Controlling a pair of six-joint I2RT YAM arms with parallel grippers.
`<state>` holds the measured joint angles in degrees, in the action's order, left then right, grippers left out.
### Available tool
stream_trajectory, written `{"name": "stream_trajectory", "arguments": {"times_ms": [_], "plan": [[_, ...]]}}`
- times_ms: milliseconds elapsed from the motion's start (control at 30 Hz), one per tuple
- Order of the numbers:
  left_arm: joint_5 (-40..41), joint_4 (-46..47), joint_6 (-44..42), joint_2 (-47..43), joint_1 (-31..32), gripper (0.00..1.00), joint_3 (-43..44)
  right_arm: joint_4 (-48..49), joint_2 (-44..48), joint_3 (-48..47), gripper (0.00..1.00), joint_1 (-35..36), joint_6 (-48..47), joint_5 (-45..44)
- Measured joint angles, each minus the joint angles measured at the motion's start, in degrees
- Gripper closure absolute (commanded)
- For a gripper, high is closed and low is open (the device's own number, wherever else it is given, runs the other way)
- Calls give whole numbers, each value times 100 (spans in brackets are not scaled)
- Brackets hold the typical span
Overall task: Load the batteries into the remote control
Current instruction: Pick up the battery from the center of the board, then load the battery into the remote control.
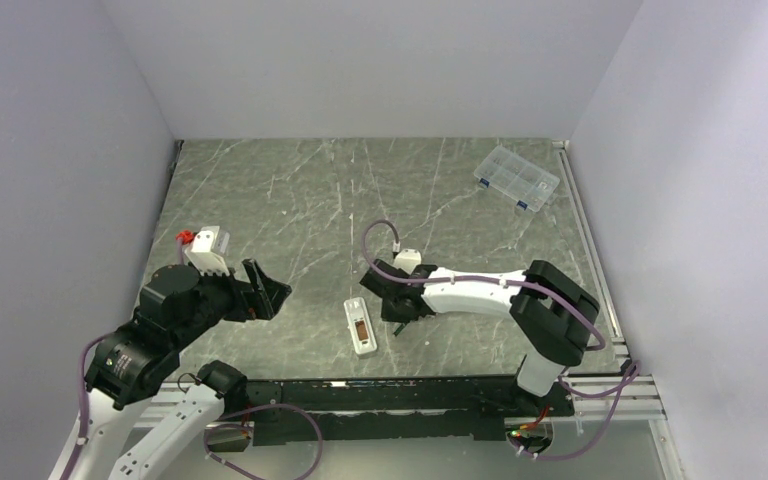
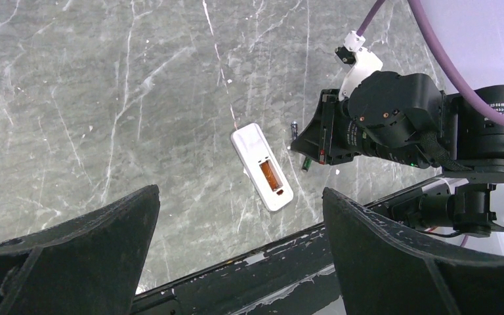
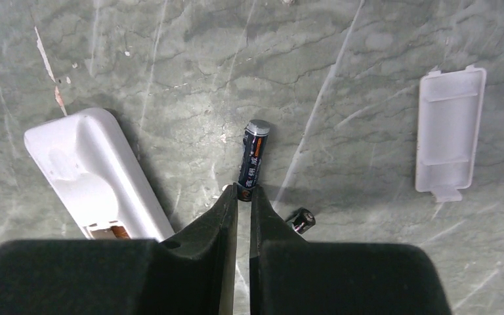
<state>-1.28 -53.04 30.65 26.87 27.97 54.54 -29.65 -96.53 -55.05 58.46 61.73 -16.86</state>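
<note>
The white remote control [image 1: 360,326] lies back-up on the marble table with its battery compartment open; it also shows in the left wrist view [image 2: 262,167] and at the left of the right wrist view [image 3: 98,174]. My right gripper [image 3: 244,195] is low over the table just right of the remote, shut on the near end of one dark battery [image 3: 252,157] that points away from the tips. The second battery [image 3: 300,220] lies on the table beside the right finger. My left gripper [image 2: 239,192] is open and empty, held above the table to the left of the remote [image 1: 265,290].
A white battery cover [image 3: 447,134] lies flat to the right of the batteries. A clear compartmented box [image 1: 516,178] sits at the far right. A black rail [image 2: 269,262] runs along the near table edge. White walls enclose the table on three sides.
</note>
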Motion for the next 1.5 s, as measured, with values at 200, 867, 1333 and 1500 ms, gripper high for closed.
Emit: {"name": "stream_trajectory", "arguments": {"times_ms": [200,867,1333,1500], "plan": [[-37,2,0,46,0,1,-4,-118,111,68,100,26,-387,-216],[-227,22,7,474,0,1,-66,-275,1792,673,100,245,-1434,-157],[-501,199,258,844,0,2,-260,162,2546,789,100,299,-2273,813],[-599,260,326,1012,0,2,-323,264,2492,785,100,299,-2520,1401]]}}
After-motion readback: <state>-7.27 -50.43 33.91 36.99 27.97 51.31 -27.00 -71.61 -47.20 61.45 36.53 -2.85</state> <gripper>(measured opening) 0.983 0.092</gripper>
